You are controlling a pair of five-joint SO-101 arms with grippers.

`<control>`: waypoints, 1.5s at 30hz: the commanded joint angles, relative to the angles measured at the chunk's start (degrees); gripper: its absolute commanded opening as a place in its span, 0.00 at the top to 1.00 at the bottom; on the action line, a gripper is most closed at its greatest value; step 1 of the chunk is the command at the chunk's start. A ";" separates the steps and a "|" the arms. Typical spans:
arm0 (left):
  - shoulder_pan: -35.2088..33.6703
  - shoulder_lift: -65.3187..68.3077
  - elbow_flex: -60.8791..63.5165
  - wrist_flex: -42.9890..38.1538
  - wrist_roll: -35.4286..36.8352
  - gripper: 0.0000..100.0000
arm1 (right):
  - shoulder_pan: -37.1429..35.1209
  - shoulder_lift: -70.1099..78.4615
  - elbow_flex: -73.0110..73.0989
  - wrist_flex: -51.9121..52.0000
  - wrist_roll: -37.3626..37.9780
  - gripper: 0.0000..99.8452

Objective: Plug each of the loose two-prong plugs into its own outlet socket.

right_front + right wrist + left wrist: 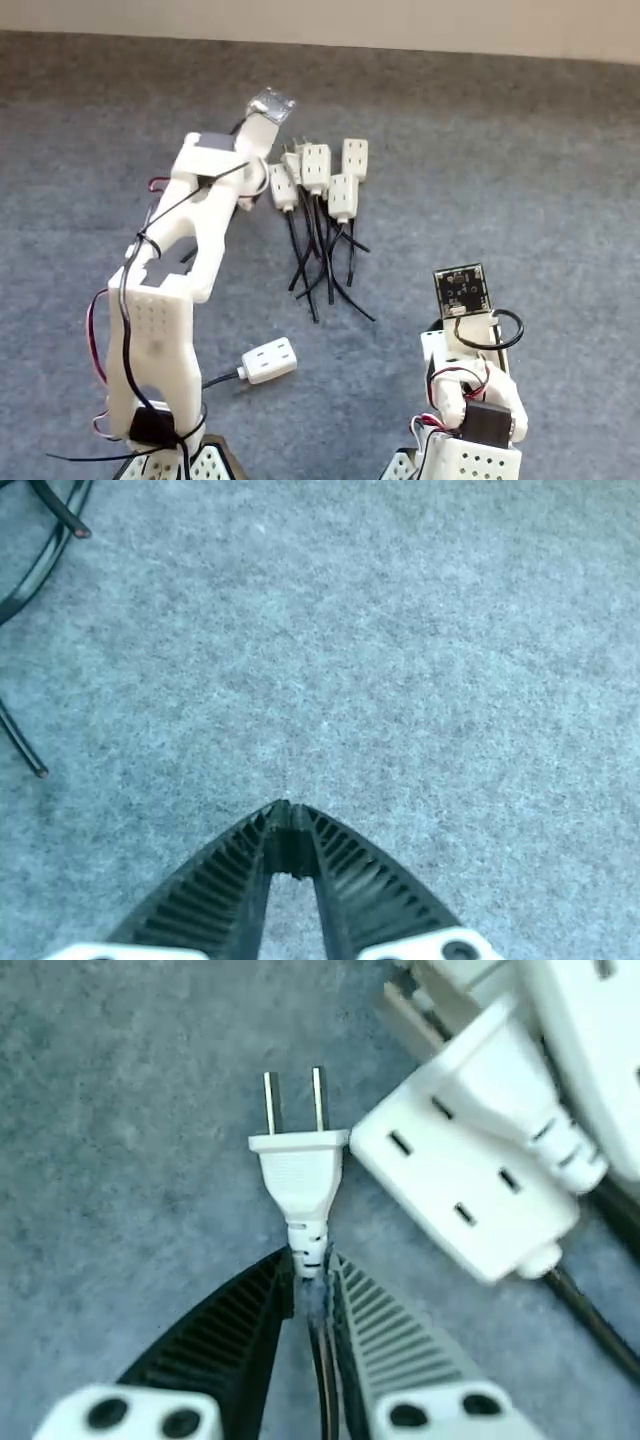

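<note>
Two-prong plug (pixel 298 1172) between tips of left tool (pixel 310 1268), just beside outlet socket (pixel 455 1195).

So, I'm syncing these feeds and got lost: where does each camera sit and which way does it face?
High view: fixed above the table, looking down; both arms show, left arm stretched to the socket cluster, right arm folded.
Left wrist view: on that wrist, along its pincer, shut on a plug.
Right wrist view: facing down past its shut pincer onto the table.
Shared: high and left wrist both show that cluster.

Grey felt table (pixel 520 180): outlet socket cluster (pixel 318 168), black cords (pixel 322 250), lone socket (pixel 270 360).
</note>
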 commanded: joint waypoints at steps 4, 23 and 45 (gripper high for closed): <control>-1.80 -10.59 -12.70 17.05 -2.99 1.00 | 0.13 -0.57 8.75 0.04 0.18 0.99; 32.75 -38.55 14.11 27.69 -5.71 1.00 | 34.24 -0.57 -4.35 6.64 10.46 0.99; 52.97 -47.78 57.19 -5.54 -3.08 0.89 | 41.01 -0.57 -10.77 7.43 0.53 0.99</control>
